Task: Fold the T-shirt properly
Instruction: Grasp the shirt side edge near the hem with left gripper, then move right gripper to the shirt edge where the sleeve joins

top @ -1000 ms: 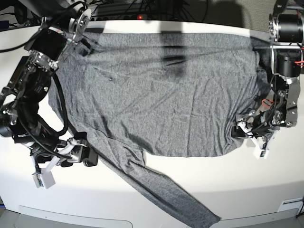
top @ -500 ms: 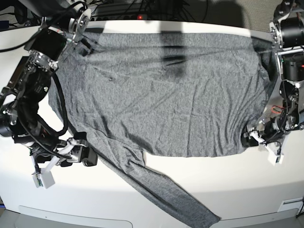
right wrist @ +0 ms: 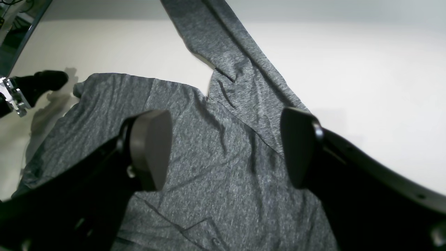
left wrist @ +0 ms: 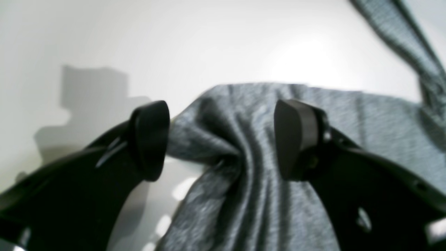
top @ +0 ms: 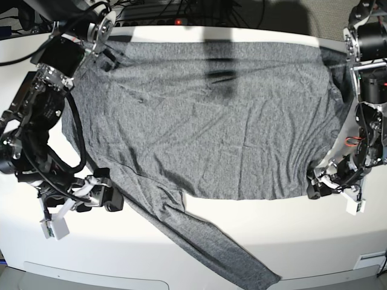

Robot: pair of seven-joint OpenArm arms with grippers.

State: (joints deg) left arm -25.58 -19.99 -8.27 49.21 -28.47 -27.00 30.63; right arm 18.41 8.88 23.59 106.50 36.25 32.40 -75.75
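The grey T-shirt [top: 205,121] lies spread flat over the white table, one long sleeve [top: 211,248] running toward the front edge. In the base view my left gripper [top: 332,196] hovers over the shirt's lower right corner. The left wrist view shows it [left wrist: 223,139] open, with a bunched fold of the shirt [left wrist: 244,157] showing between its fingers. My right gripper [top: 84,212] hovers at the shirt's lower left edge. In the right wrist view it [right wrist: 223,150] is open above the body and sleeve [right wrist: 240,76], holding nothing.
Cables and a power strip [top: 175,15] run along the back edge. Bare white table [top: 302,241] lies in front of the shirt, and a white panel [top: 91,272] edges the front. Both arms' bodies flank the shirt on the left [top: 36,115] and right [top: 369,78].
My left gripper has risen a little and moved toward the front right over the shirt's lower right corner, and the corner has spread slightly that way. The right arm has stayed still.
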